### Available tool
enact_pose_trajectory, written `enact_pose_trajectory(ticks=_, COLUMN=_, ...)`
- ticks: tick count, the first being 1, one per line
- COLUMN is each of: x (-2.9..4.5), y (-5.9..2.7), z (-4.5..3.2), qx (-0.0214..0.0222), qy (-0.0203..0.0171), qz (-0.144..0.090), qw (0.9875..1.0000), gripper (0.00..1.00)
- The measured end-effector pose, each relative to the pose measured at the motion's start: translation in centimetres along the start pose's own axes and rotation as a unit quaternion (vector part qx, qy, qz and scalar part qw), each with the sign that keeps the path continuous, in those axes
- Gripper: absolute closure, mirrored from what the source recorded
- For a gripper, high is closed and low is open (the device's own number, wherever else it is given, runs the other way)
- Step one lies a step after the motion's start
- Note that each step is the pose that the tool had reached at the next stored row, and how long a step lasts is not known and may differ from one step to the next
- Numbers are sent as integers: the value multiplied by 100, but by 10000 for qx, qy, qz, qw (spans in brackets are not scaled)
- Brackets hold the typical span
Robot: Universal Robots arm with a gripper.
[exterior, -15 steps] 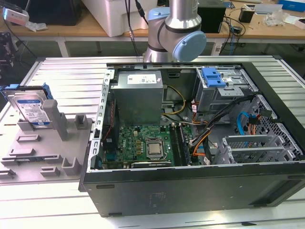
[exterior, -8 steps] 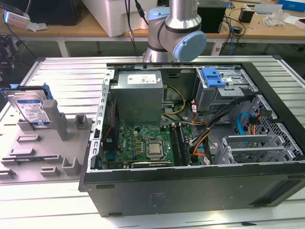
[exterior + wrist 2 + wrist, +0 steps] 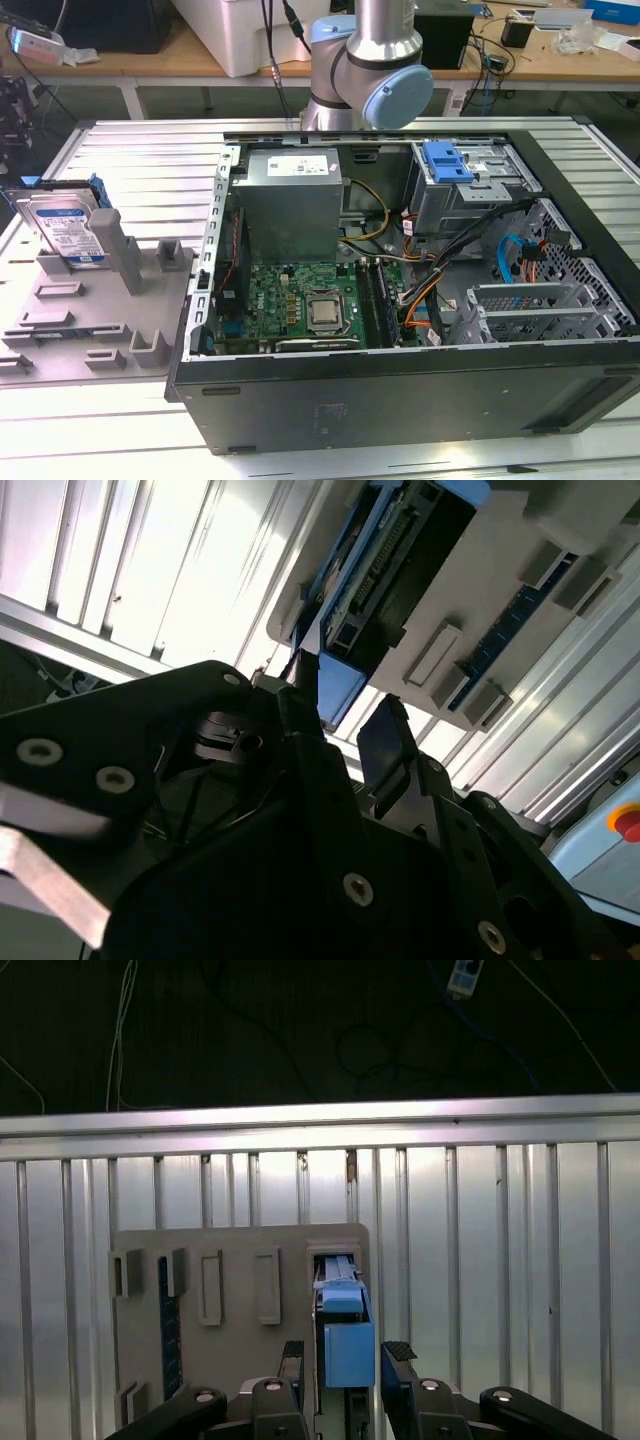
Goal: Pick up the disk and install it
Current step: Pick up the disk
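On the bench [image 3: 130,140] sits a big open computer case [image 3: 400,390]. It takes up most of the exterior view's right. Beside it, on the exterior view's left, lies a flat grey holder [image 3: 90,310] with slots and posts. The disk [image 3: 65,228] stands on its edge in the back of that holder, well apart from the case. It leans back a little against a grey post.

The disk is flat and silver. It has a white and blue label on its wide face, and a blue plastic frame runs round it.

The gripper [image 3: 345,1355] is open and holds nothing. In the first wrist view its two dark fingers [image 3: 398,1352] stand apart, and the thin blue edge of the disk [image 3: 345,1340] shows in the gap between them. So the disk lies straight ahead of the gripper, past the fingertips, with one flat side turned to each finger. Its long side runs away from the gripper, along the holder.

In the second wrist view the gripper [image 3: 345,695] points at the blue end of the disk [image 3: 400,570]. I think the fingers are not touching it yet, but I cannot tell how near they are.
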State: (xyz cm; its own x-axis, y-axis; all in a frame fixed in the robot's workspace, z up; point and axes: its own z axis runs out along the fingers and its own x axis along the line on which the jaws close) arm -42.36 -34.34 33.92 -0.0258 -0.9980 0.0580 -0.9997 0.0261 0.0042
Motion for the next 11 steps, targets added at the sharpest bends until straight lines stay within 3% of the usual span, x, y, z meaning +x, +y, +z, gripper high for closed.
enact_pose_trajectory(ticks=11, x=-11, y=0, z=124, qx=3, qy=0, qz=-38, qw=10000, gripper=56)
